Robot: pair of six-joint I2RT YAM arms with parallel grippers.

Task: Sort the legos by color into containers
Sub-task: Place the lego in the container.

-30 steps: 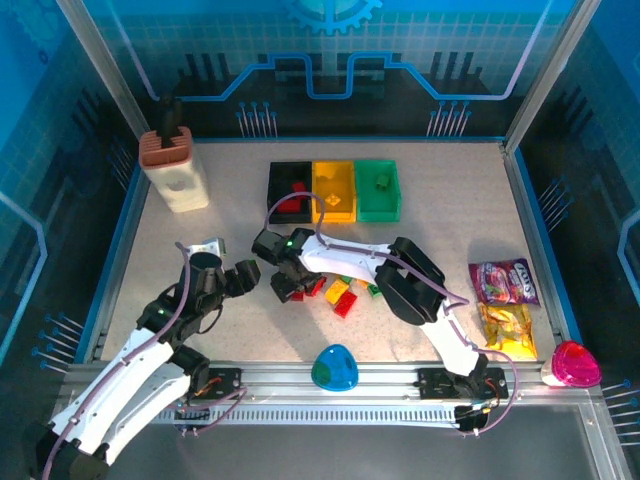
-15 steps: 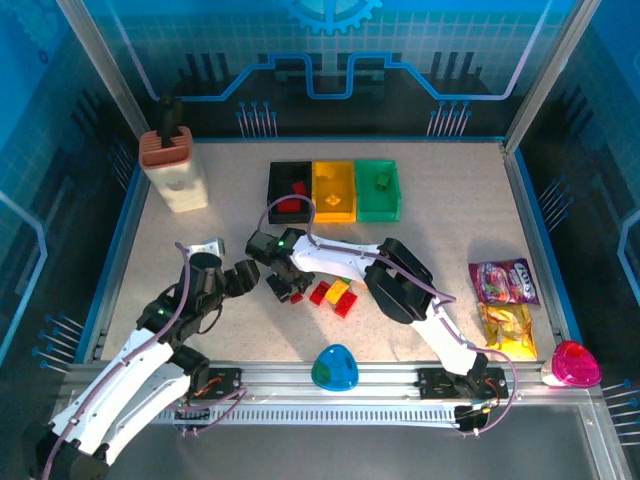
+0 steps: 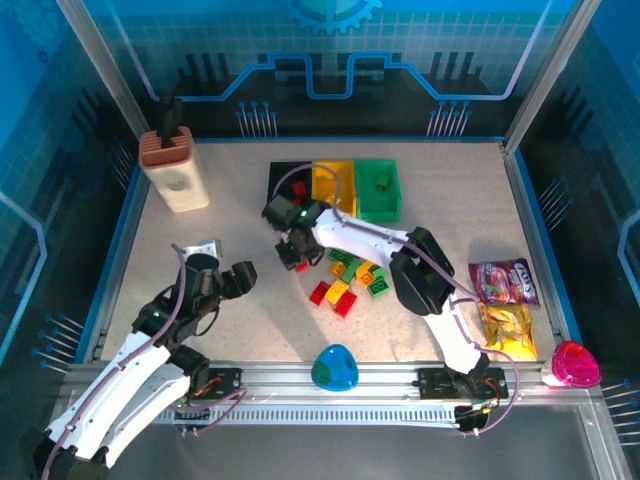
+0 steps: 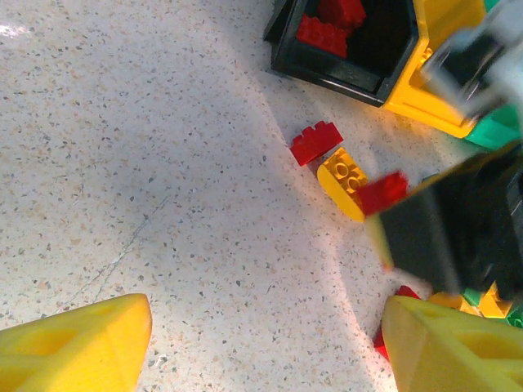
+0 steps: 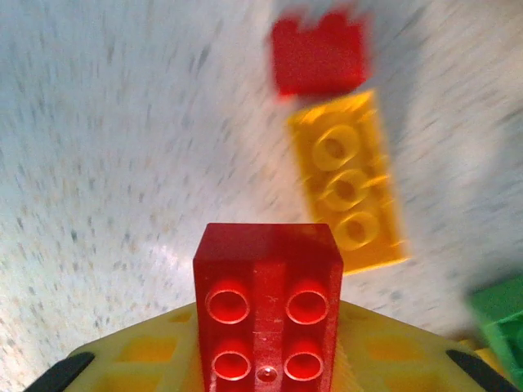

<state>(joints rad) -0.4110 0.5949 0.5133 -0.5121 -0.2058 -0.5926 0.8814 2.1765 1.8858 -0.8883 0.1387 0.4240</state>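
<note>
My right gripper (image 3: 293,252) is shut on a red 2x2 lego (image 5: 268,318) and hangs just in front of the black container (image 3: 284,172). In a row to the black one's right stand the yellow container (image 3: 334,203) and the green container (image 3: 378,208). Red bricks (image 4: 325,34) lie in the black container (image 4: 327,77). A loose red brick (image 5: 319,57) and a yellow brick (image 5: 350,196) lie on the table below the held one. More red, yellow and green legos (image 3: 350,280) are heaped right of the gripper. My left gripper (image 3: 238,278) stands open over bare table.
A beige block with a brown top (image 3: 175,170) stands at the back left. A blue-green egg (image 3: 334,368) sits at the front edge. Two snack bags (image 3: 505,282) and a pink bowl (image 3: 574,364) lie on the right side.
My right gripper has closed on the red brick, lifted it from the heap and moved back toward the bins. The left arm has stayed put.
</note>
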